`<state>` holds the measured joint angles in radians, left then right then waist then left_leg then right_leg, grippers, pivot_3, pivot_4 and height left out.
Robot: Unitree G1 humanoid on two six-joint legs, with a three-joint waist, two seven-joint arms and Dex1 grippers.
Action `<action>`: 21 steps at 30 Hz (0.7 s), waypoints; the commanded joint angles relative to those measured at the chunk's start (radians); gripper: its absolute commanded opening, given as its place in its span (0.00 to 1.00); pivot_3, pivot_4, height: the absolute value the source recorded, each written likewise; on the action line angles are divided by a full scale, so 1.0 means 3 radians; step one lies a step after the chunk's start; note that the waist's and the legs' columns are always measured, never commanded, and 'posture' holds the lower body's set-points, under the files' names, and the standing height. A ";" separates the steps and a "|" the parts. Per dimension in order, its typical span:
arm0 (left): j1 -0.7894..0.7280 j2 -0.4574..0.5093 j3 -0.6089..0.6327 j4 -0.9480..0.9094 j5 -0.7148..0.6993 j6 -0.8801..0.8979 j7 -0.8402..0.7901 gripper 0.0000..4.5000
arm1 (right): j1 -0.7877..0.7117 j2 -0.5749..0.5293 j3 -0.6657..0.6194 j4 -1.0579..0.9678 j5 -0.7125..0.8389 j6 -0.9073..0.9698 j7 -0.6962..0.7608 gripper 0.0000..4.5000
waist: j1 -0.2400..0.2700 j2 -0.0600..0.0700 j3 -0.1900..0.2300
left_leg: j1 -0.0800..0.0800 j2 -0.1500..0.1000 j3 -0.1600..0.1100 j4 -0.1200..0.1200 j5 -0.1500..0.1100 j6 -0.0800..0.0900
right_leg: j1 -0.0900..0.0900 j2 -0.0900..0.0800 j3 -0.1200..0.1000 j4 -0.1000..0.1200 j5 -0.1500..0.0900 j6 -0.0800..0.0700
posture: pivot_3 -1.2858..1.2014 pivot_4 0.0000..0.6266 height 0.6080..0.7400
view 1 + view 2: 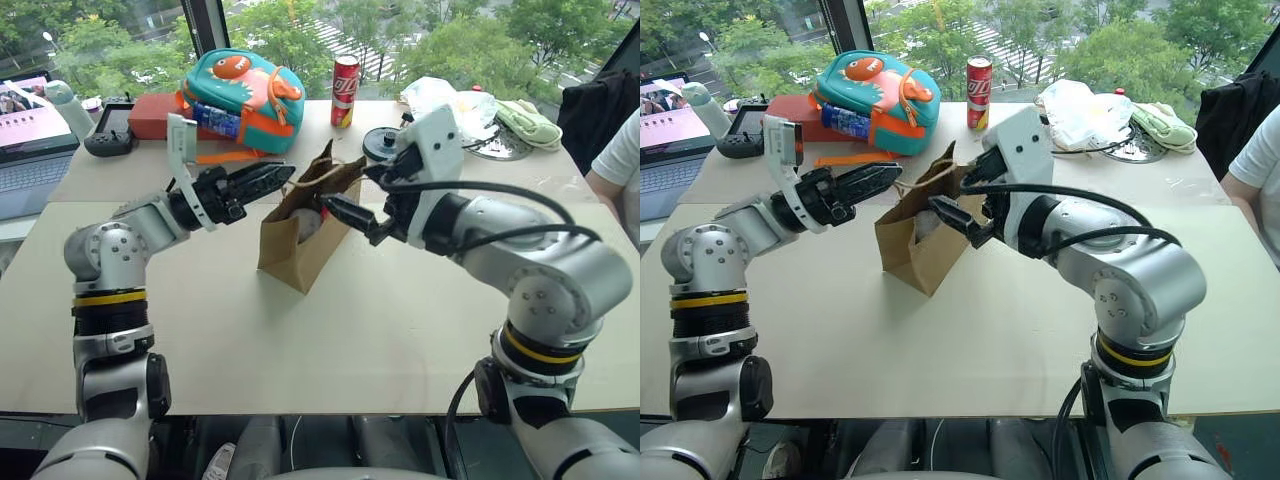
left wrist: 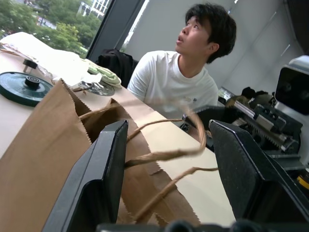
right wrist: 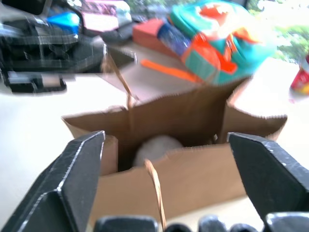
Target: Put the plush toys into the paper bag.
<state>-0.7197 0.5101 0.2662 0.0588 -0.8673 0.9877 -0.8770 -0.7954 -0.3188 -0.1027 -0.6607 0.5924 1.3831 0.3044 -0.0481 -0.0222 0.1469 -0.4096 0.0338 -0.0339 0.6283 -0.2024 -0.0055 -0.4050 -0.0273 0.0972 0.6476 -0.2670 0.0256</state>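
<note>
The brown paper bag [image 1: 292, 250] stands open-topped on the table between my two arms. A fuzzy grey-blue plush ball [image 3: 157, 146] lies inside it, also visible through the mouth in the left eye view [image 1: 308, 226]. My left gripper [image 1: 283, 176] is open at the bag's left upper edge. In the left wrist view the bag's twisted handles [image 2: 164, 154] hang loose between its spread fingers [image 2: 104, 179]. My right gripper [image 1: 345, 190] is open at the bag's right upper edge, its fingers [image 3: 82, 164] wide apart on either side of the mouth, holding nothing.
Behind the bag lie a teal-and-orange fish backpack [image 1: 245, 95], a red box [image 1: 155, 115], a red can [image 1: 345, 90], a black disc [image 1: 383, 143], a white plastic bag [image 1: 445, 100] and a pale green cloth [image 1: 530, 125]. A laptop [image 1: 30, 150] sits far left. A person [image 1: 620, 170] sits at the right.
</note>
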 commanded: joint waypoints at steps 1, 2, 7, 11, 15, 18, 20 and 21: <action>0.0061 0.0155 0.0083 -0.0179 -0.0081 0.0052 0.0023 0.65 | -0.0168 -0.0027 -0.0270 -0.0181 0.0236 0.0072 0.0073 0.99 | 0.0000 0.0000 0.0000 | 0.0001 0.0000 0.0001 -0.0001 0.0000 0.0000 | 0.0000 0.0000 0.0000 0.0000 0.0000 0.0000 | 0.52 0.24 0.99; 0.0075 0.0208 0.0131 -0.0152 -0.0064 0.0039 0.0051 0.65 | -0.0205 -0.0060 -0.0401 -0.0224 0.0341 0.0118 0.0123 0.99 | 0.0003 0.0000 0.0000 | 0.0001 0.0000 0.0001 0.0000 0.0000 0.0000 | 0.0000 0.0000 0.0000 0.0001 0.0000 0.0000 | 0.52 0.24 0.99; 0.0180 0.0413 0.0344 -0.0103 -0.0082 0.0051 0.0144 0.65 | -0.0169 -0.0300 -0.0996 -0.0380 0.0857 0.0384 0.0351 0.99 | 0.0012 0.0000 0.0000 | 0.0000 0.0000 0.0001 0.0000 0.0000 0.0000 | 0.0001 -0.0001 0.0000 -0.0001 0.0000 0.0000 | 0.52 0.24 0.99; 0.0583 0.0526 0.0368 -0.0419 -0.0181 0.0185 0.0102 0.65 | 0.0068 -0.0536 -0.1222 -0.0476 0.1199 0.0595 0.0460 0.75 | 0.0012 0.0000 0.0000 | 0.0001 -0.0002 0.0004 -0.0005 0.0000 0.0000 | 0.0002 -0.0006 0.0000 -0.0005 0.0000 0.0000 | 0.52 0.24 0.99; 0.0924 0.0560 0.0306 -0.0684 -0.0172 0.0145 0.0107 0.65 | 0.0269 -0.0596 -0.1400 -0.0551 0.1572 0.0665 0.0469 0.45 | 0.0010 0.0000 0.0001 | 0.0000 0.0000 0.0007 -0.0004 0.0000 0.0000 | -0.0001 -0.0005 0.0001 -0.0005 0.0000 0.0000 | 0.52 0.24 0.99; 0.1064 0.0511 0.0249 -0.0797 -0.0083 0.0025 0.0174 0.65 | 0.0560 -0.0745 -0.1448 -0.0627 0.1845 0.0571 0.0514 0.23 | 0.0018 0.0000 0.0001 | 0.0005 0.0000 0.0009 -0.0004 0.0000 0.0000 | 0.0003 -0.0005 0.0002 -0.0005 -0.0001 0.0000 | 0.52 0.24 0.99; 0.1082 0.0452 0.0236 -0.0800 -0.0056 -0.0033 0.0258 0.65 | 0.0749 -0.0845 -0.1384 -0.0693 0.2023 0.0454 0.0552 0.07 | 0.0028 0.0000 0.0001 | 0.0005 -0.0001 0.0011 -0.0002 0.0000 0.0000 | 0.0006 -0.0007 0.0003 -0.0008 -0.0001 0.0000 | 0.52 0.24 0.99; 0.1076 0.0425 0.0241 -0.0791 -0.0069 -0.0053 0.0293 0.65 | 0.0823 -0.0880 -0.1282 -0.0720 0.2012 0.0402 0.0535 0.01 | 0.0029 -0.0001 0.0001 | 0.0005 -0.0002 0.0012 -0.0002 0.0000 0.0000 | 0.0006 -0.0007 0.0004 -0.0008 -0.0001 0.0000 | 0.52 0.24 0.99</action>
<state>-0.3843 0.6468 0.3330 -0.1507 -0.8871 1.0022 -0.8074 -0.5585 -0.5633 -0.5065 -0.8381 1.1612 1.5584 0.4577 -0.0395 -0.0224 0.1471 -0.4086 0.0333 -0.0301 0.6278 -0.2024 -0.0055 -0.4034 -0.0294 0.0985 0.6449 -0.2673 0.0257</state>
